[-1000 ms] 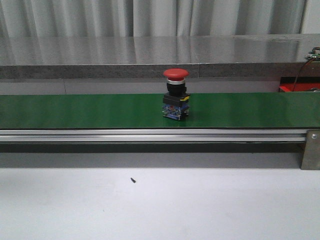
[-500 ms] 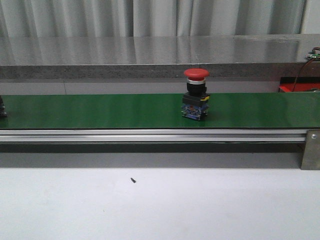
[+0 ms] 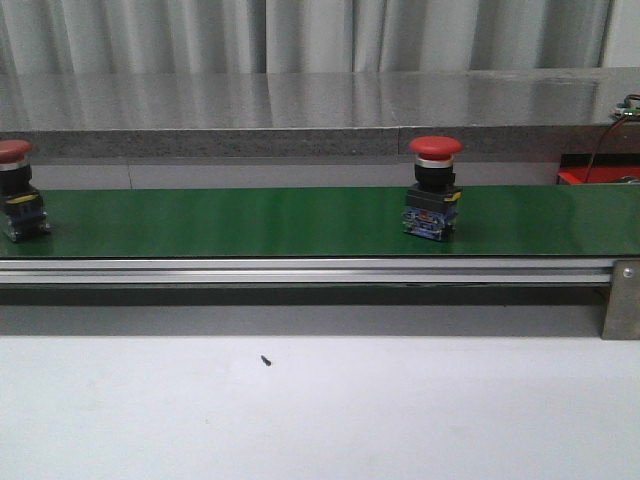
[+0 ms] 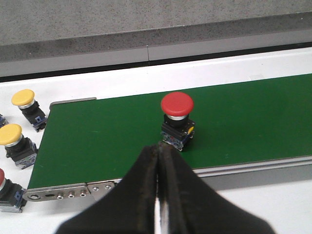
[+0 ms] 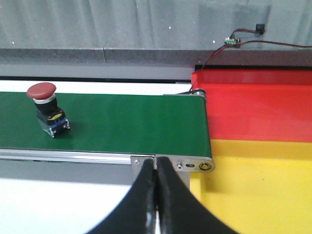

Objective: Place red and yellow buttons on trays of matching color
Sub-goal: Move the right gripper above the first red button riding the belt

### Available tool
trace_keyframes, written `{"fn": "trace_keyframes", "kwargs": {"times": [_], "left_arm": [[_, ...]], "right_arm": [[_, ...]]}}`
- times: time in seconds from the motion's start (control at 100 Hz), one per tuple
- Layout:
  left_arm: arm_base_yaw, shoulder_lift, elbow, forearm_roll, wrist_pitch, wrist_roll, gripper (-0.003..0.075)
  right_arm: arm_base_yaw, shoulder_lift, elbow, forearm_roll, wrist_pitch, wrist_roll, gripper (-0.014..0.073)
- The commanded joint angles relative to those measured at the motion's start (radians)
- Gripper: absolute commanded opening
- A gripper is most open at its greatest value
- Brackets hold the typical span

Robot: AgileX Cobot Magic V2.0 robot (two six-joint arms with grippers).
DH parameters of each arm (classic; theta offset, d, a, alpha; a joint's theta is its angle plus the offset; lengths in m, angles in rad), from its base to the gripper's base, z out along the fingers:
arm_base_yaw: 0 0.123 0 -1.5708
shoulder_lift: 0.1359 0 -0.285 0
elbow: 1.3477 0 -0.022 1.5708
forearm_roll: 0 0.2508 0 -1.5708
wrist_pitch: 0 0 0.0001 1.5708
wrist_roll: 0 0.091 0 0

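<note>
Two red buttons stood on the green belt in my front view: one right of the middle and a second at the far left edge of the picture, partly cut off. Each stood upright, its long axis vertical, its domed red cap on top and its dark block body resting on the belt. My left wrist camera showed one red button on the belt near its end roller. Beside that end, off the belt on the white counter, stood two yellow buttons and one more red-capped button, cut off by the picture's edge. My right wrist camera showed one red button upright on the belt, well apart from the belt's other end.

Beyond that end lay one red tray and one yellow tray, side by side and touching along a straight seam, the red one farther from me. In the front view only a sliver of the red tray showed at the right edge.

My left end effector hung over the near edge of the belt, its black fingers pressed together and holding nothing, near but clear of the red button. My right end effector hung just before the belt's end bracket, its fingers likewise closed together on nothing.
</note>
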Motion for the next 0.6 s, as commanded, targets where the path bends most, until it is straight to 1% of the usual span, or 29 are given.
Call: {"fn": "trace_keyframes", "kwargs": {"times": [0.0,0.16,0.23,0.28,0.3,0.33,0.35,0.4,0.42,0.43,0.47,0.5,0.52,0.59], "left_arm": [[-0.008,-0.005,-0.026,-0.017,-0.079,0.001,-0.002],[-0.008,-0.005,-0.026,-0.021,-0.079,0.001,-0.0019],[-0.008,-0.005,-0.026,-0.021,-0.079,0.001,-0.0019],[-0.008,-0.005,-0.026,-0.021,-0.079,0.001,-0.0019],[-0.008,-0.005,-0.026,-0.023,-0.079,0.001,-0.002],[-0.008,-0.005,-0.026,-0.023,-0.079,0.001,-0.0019],[-0.008,-0.005,-0.026,-0.023,-0.079,0.001,-0.0019],[-0.008,-0.005,-0.026,-0.027,-0.079,0.001,-0.0019],[-0.008,-0.005,-0.026,-0.03,-0.079,0.001,-0.002],[-0.008,-0.005,-0.026,-0.03,-0.079,0.001,-0.0019],[-0.008,-0.005,-0.026,-0.035,-0.079,0.001,-0.002],[-0.008,-0.005,-0.026,-0.04,-0.079,0.001,-0.002],[-0.008,-0.005,-0.026,-0.04,-0.079,0.001,-0.0019],[-0.008,-0.005,-0.026,-0.044,-0.079,0.001,-0.0019]], "right_arm": [[-0.001,0.112,-0.151,-0.013,0.062,0.006,-0.006],[-0.001,0.332,-0.345,-0.067,0.226,0.003,-0.0055],[0.001,0.416,-0.412,-0.065,0.274,0.003,-0.0007],[0.001,0.466,-0.449,-0.055,0.29,0.003,0.0071],[0.001,0.485,-0.462,-0.049,0.293,0.003,0.0117],[0.001,0.507,-0.477,-0.037,0.293,0.003,0.0209],[0.001,0.523,-0.486,-0.032,0.293,0.003,0.0251],[0.001,0.555,-0.502,-0.013,0.288,0.003,0.0426],[0.001,0.567,-0.507,-0.008,0.286,0.003,0.0468],[0.001,0.57,-0.507,-0.001,0.285,0.003,0.0507],[0.001,0.592,-0.51,0.024,0.275,0.003,0.0607],[0.001,0.604,-0.51,0.043,0.269,0.003,0.0654],[0.001,0.614,-0.51,0.057,0.267,0.001,0.0666],[0.001,0.656,-0.513,0.102,0.263,-0.022,0.0629]]}}
